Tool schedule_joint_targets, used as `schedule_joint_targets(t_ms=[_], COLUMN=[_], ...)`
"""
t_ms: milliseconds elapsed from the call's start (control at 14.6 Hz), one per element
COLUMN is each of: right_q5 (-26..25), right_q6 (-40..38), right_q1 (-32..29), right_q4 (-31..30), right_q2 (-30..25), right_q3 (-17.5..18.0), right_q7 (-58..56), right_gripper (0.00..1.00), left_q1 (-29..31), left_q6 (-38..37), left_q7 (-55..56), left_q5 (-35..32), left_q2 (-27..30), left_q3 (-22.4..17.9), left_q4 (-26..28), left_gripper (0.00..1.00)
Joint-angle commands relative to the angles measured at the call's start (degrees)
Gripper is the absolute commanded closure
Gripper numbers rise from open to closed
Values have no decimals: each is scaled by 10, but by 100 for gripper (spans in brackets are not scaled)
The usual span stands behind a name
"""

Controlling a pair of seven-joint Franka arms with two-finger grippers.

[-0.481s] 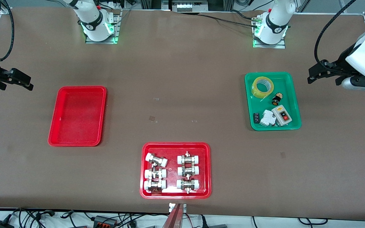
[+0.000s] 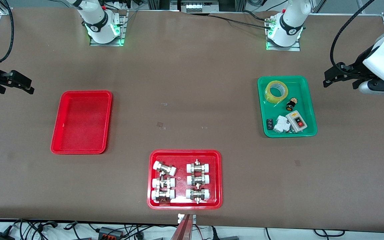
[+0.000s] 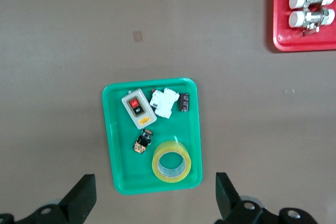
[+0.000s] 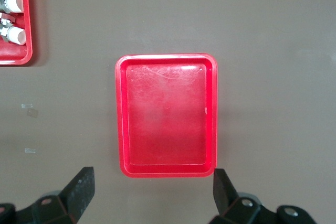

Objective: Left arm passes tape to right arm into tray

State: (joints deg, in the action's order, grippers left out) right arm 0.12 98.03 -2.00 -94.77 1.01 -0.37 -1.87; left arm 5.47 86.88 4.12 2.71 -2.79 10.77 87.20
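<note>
The yellow tape roll lies flat in the green tray, at that tray's end nearest the robot bases. It also shows in the left wrist view. My left gripper is open and empty, up over bare table beside the green tray toward the left arm's end; the left wrist view shows it wide open. The plain red tray is empty and also shows in the right wrist view. My right gripper is open and empty over bare table beside that tray.
The green tray also holds a black-and-yellow button, a white breaker and a grey switch box. A red tray with several metal fittings sits nearest the front camera, mid-table.
Both grippers have shifted very slightly. Nothing on the table has moved.
</note>
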Motion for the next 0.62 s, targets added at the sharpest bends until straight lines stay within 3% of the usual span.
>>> schedule_joint_targets(t_ms=[0,344,550], right_q5=[-2,-2,-2], right_q6=[-7,-7,-9], right_q1=[-5,-5,-5], right_q4=[-2,-2,-2], right_q2=[-8,-8,-8], right_q3=[5,5,5], right_q7=[-6,-6,-6], right_gripper=[0,0,0], left_q1=[5,5,21], left_q6=[-53,-40,41], left_q7=[-17,-7,-8], left_q5=[10,11,15], left_q2=[-3,-47,-55], left_q3=[2,1,2], left_q4=[14,125,232], left_gripper=[0,0,0])
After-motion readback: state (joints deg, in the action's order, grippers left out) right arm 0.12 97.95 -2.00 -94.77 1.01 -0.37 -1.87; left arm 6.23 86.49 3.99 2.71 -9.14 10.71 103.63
